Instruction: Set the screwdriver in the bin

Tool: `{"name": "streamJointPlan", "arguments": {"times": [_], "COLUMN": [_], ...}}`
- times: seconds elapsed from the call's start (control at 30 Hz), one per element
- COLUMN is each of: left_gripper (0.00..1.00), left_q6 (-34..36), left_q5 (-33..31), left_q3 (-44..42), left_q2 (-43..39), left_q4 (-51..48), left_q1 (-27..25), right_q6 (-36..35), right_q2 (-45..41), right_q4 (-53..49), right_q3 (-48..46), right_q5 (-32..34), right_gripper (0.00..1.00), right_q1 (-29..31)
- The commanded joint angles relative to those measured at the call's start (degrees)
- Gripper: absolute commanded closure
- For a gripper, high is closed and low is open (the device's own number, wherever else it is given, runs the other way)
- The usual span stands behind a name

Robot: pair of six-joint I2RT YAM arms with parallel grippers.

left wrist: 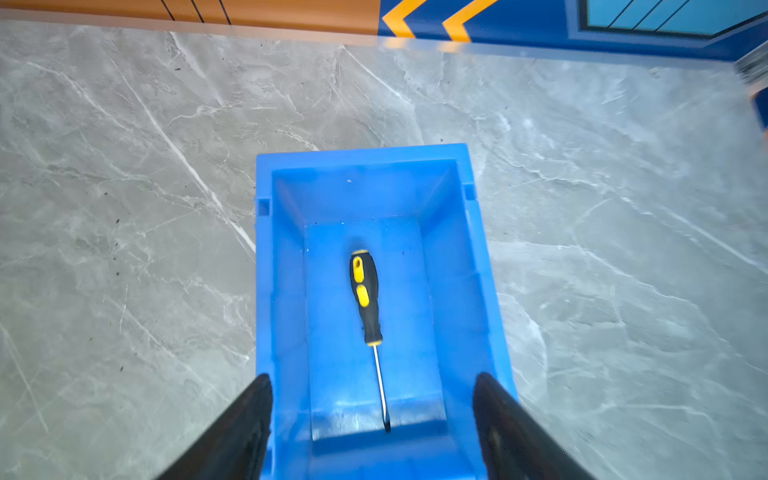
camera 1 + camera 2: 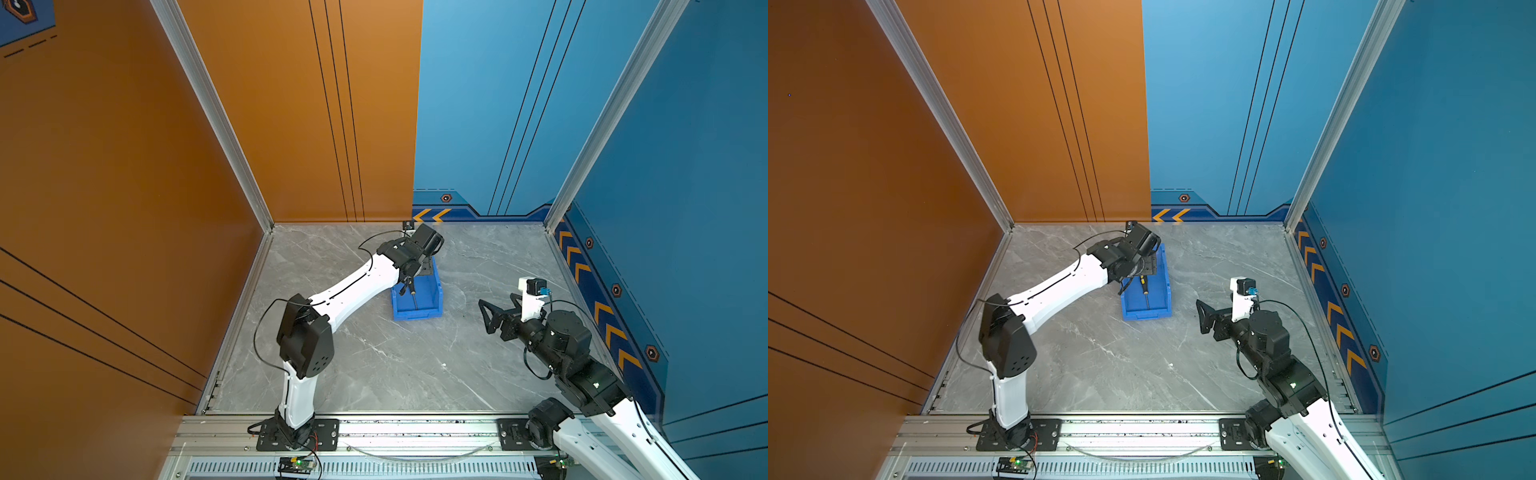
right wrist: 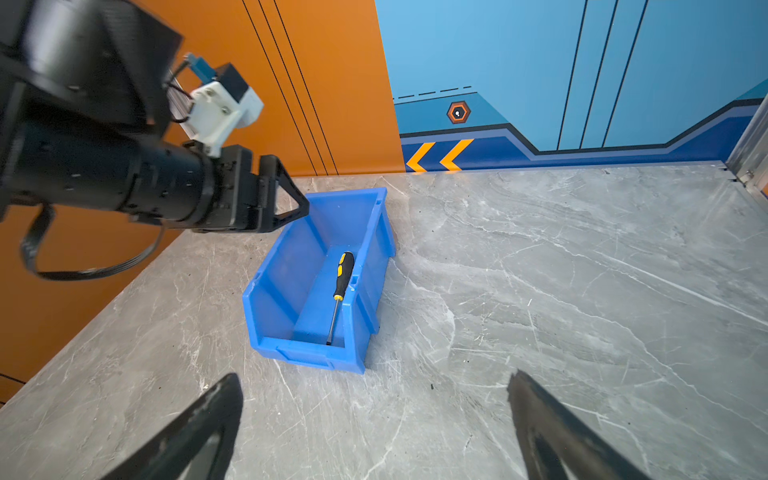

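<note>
Screwdriver [image 1: 365, 299] lies in bin [image 1: 482, 270] below my left tool [image 1: 374, 384] (spread, empty), lengthwise, tip toward the lowered end.

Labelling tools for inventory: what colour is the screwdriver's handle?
The screwdriver handle is black with yellow patches, best seen in the left wrist view.

Surface: grey marble-pattern tabletop [image 2: 374, 365] [image 2: 1100, 365], white veins, fine dark specks visible in the wrist views [image 1: 124, 208] [image 3: 582, 291]. Only sizable item directly on it: blue bin [image 2: 417, 313] [image 2: 1146, 313] [image 1: 361, 151] [image 3: 307, 353], flat on its base, upright, rear-centre, close to the back wall, lowered short end facing front. One tiny white speck [image 2: 444, 365] on bare tabletop, well in front of the bin.
</note>
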Motion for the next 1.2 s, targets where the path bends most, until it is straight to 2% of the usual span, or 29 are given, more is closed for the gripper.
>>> {"name": "streamJointPlan", "arguments": {"times": [0.0, 0.07, 0.3, 0.47, 0.57, 0.73, 0.83, 1.0, 1.17], "left_gripper": [0.09, 0.01, 0.02, 0.02, 0.02, 0.02, 0.02, 0.02, 0.02], "left_q6": [2.66, 4.34, 6.03, 8.73, 9.58, 10.44, 7.26, 11.89, 19.19], "left_q5": [-2.41, -2.77, -3.26, -3.34, -6.77, -4.58, -1.58, -0.16, -1.57], "left_q3": [-7.25, -12.28, -29.95, -41.4, -49.12, -61.01, -64.62, -68.51, -71.82], "left_q2": [-6.27, -11.38, -28.5, -39.49, -46.13, -55.34, -58.85, -61.61, -60.68], "left_q4": [-1.84, -1.85, -0.76, 2.54, 6.35, 15.55, 16.09, 20.73, 28.76], "left_q1": [-1.75, -2.67, -1.36, 2.08, 4.09, 13.26, 20.64, 27.83, 31.66], "right_q6": [-1.41, -1.2, -1.52, 1.84, 3.24, 1.74, 1.53, -1.3, -6.73], "right_q2": [-0.9, -0.73, -0.73, -0.85, -0.99, -1.49, -1.73, -1.48, 1.41], "right_q4": [-3.49, -5.18, -7.99, -8.13, -6.94, -1.89, -1.77, 2.23, 11.53], "right_q3": [-0.01, 0.44, 0.39, -0.42, -2.65, -7.61, -8.49, -11.91, -16.65], "right_q5": [2.66, 4.91, 11.37, 16.99, 20.49, 22.29, 24.6, 27.2, 20.73], "right_gripper": [0.0, 0.0, 0.0, 0.0, 0.0, 0.0, 0.0, 0.0, 0.0], "right_q1": [-0.5, -0.5, -0.59, -0.69, -0.85, -2.03, -2.95, -5.72, -10.47]}}
